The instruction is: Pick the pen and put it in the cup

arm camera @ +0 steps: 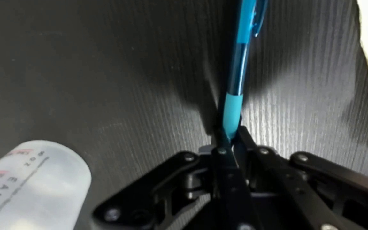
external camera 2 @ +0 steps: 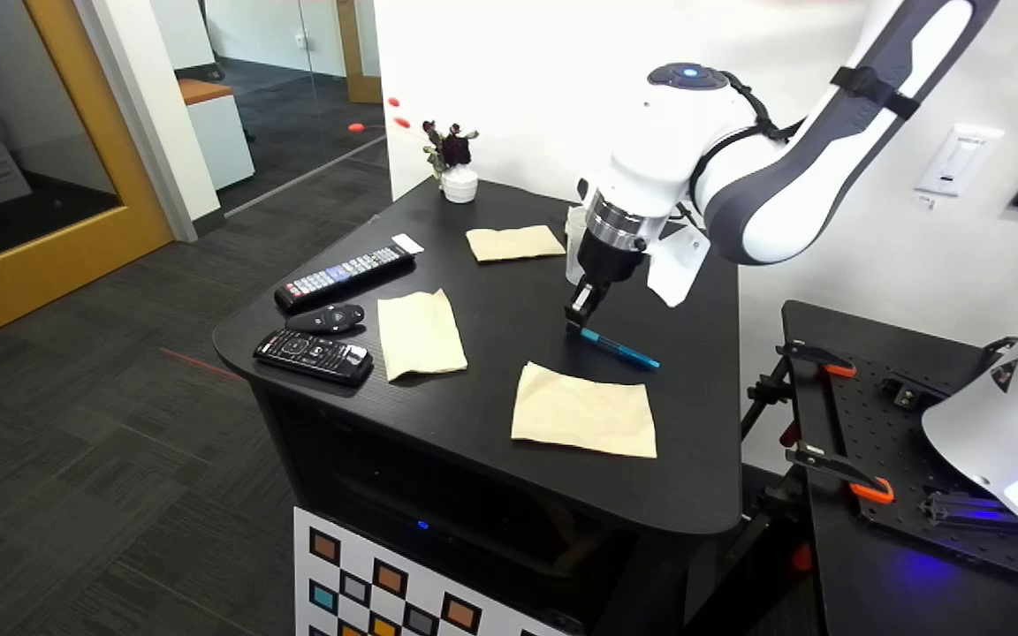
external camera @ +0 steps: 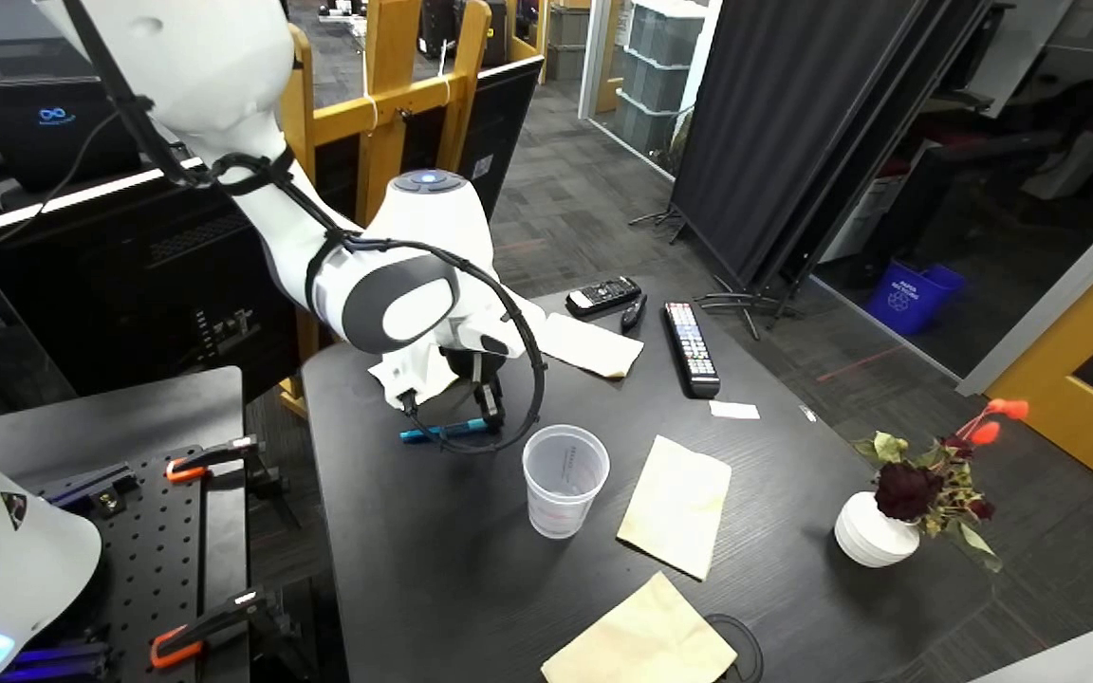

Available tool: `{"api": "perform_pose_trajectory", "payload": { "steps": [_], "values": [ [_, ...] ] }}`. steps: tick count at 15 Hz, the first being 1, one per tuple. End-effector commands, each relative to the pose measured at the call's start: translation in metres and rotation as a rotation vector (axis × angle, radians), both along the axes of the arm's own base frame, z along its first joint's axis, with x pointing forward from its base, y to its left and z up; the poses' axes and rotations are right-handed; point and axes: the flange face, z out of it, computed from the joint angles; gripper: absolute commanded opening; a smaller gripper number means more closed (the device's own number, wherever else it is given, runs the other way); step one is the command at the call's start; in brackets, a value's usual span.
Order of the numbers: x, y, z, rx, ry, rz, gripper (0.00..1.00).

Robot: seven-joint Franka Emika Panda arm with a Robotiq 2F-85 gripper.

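Note:
The blue-teal pen lies roughly level at the tabletop; it also shows in an exterior view and in the wrist view. My gripper is shut on the pen's light teal end, and the rest of the pen sticks out beyond the fingertips. The gripper shows low over the table in both exterior views. I cannot tell whether the pen touches the table. The translucent cup stands upright beside the gripper. It shows at lower left in the wrist view and is partly hidden behind the gripper in an exterior view.
Several beige napkins lie on the black table. Black remotes lie near one edge. A white pot with flowers stands near another edge.

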Motion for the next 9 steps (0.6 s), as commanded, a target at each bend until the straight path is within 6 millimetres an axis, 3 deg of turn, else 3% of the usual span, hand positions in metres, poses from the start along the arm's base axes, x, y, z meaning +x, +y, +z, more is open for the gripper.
{"api": "perform_pose_trajectory", "payload": {
  "steps": [1, 9],
  "values": [
    [0.004, -0.001, 0.042, -0.017, -0.083, 0.000, 0.03],
    [0.017, -0.012, 0.151, -0.088, -0.287, 0.049, 0.03]
  ]
}}
